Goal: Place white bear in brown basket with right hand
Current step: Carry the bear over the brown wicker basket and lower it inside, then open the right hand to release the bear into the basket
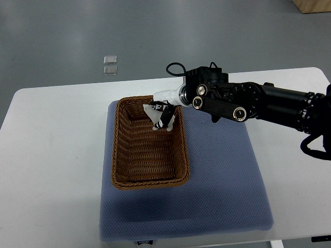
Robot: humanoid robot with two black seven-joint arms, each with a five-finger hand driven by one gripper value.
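Grey floor fills the room behind, with two small clear squares (110, 64) lying on it beyond the worktop's far edge and a strip of wood-coloured furniture (313, 5) cut off at the top right corner. White worktop (46, 155) with rounded corners spans the view; its near edge runs out of frame. A blue-grey mat (222, 175) covers the middle of the worktop, reaching close to the near edge, where a small dark label (146, 242) shows at the mat's rim.

Brown basket (150, 150) – woven, rectangular – sits on the mat's left half, long side running from the far edge toward the near edge. Its inside is bare wicker apart from the far right corner.

Right arm (269, 106), black, comes in from the right edge, crossing above the mat's far right corner. The right robot hand (164, 114) reaches over the basket's far right corner, fingers curled around the white bear (154, 111), gripping it. The bear is over the basket's far end, inside the rim line; cannot tell whether it touches the basket floor or wall.

Bear is mostly hidden by the dark fingers – only white scraps show, shape hard to make out. Left arm does not show.
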